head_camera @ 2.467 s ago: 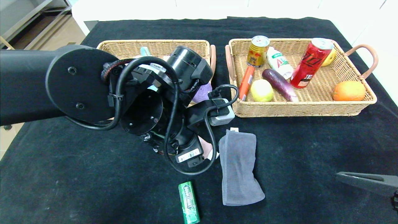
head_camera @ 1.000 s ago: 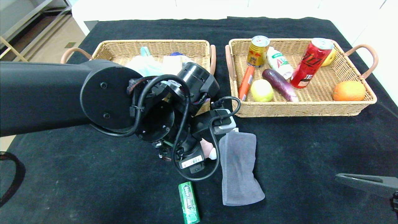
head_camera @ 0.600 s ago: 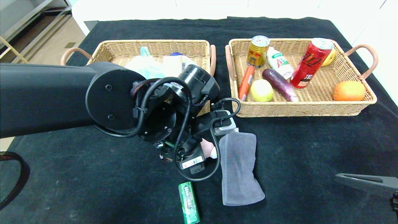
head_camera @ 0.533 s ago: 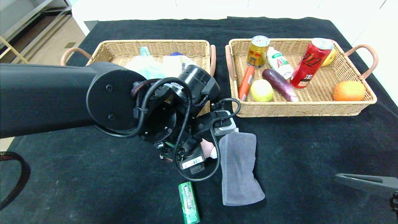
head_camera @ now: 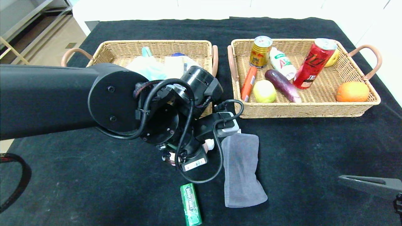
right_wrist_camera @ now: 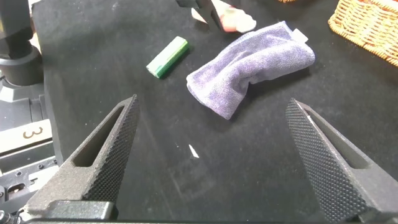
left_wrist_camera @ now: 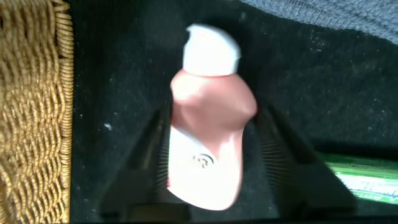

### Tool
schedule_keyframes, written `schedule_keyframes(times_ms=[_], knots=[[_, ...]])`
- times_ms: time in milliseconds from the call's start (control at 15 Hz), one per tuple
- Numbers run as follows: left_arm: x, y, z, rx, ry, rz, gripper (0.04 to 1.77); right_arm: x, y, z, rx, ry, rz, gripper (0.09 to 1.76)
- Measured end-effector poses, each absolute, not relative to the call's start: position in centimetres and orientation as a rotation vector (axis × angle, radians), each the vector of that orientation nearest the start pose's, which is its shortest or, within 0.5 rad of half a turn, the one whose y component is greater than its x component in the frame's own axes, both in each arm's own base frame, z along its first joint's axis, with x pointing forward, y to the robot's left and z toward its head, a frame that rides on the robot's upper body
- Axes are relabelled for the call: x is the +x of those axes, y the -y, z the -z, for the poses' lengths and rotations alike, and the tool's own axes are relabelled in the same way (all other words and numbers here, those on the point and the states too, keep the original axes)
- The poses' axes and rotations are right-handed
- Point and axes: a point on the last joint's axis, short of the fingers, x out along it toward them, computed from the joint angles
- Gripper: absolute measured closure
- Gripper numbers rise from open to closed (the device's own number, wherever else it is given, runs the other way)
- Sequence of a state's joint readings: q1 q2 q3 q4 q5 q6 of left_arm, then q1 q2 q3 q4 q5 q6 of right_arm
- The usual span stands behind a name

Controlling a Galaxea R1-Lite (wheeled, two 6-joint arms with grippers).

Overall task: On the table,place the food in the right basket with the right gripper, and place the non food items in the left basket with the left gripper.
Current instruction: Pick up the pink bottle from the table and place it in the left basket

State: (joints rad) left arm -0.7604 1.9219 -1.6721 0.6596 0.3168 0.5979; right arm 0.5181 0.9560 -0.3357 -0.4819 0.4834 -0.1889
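My left gripper (head_camera: pixel 188 156) is shut on the pink bottle with the white cap (head_camera: pixel 209 144), just in front of the left basket (head_camera: pixel 157 44). In the left wrist view the bottle (left_wrist_camera: pixel 208 143) sits between the fingers (left_wrist_camera: pixel 149 155). The grey towel (head_camera: pixel 241 169) lies on the black table (head_camera: pixel 314 150) beside it, and the green gum pack (head_camera: pixel 190 204) lies near the front edge. The light-blue pouf (head_camera: pixel 147 67) is in the left basket. The lemon (head_camera: pixel 264 91) and orange sausage (head_camera: pixel 248 82) lie in the right basket (head_camera: pixel 301 110). My right gripper (head_camera: pixel 367 185) is open and empty at the front right.
The right basket also holds a gold can (head_camera: pixel 260 51), a red can (head_camera: pixel 314 62), a white bottle (head_camera: pixel 282 62), an eggplant (head_camera: pixel 282 85) and an orange (head_camera: pixel 352 91). My left arm (head_camera: pixel 62 97) hides much of the left basket. The right wrist view shows the towel (right_wrist_camera: pixel 252 65) and gum pack (right_wrist_camera: pixel 166 56).
My left arm came down from over the left basket onto the pink bottle. In the last half second the bottle has shifted back and left as the gripper closed. The right arm has not moved.
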Motion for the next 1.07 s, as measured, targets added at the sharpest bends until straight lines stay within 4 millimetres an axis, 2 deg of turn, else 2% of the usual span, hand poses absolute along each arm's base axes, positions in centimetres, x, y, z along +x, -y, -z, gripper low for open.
schedule_keyframes(times_ms=[133, 667, 1067], knots=[[26.1, 23.8, -23.1, 1.026, -0.655, 0.650, 0.98, 9.2, -6.5, -19.1, -0.175, -0.051, -1.011, 0.14], [26.1, 23.9, -23.0, 1.028, -0.658, 0.649, 0.98, 9.2, -6.5, -19.0, -0.175, -0.055, -1.011, 0.14], [25.2, 23.4, -24.5, 1.038, -0.623, 0.604, 0.98, 9.2, -6.5, -19.0, -0.176, -0.052, -1.011, 0.14]])
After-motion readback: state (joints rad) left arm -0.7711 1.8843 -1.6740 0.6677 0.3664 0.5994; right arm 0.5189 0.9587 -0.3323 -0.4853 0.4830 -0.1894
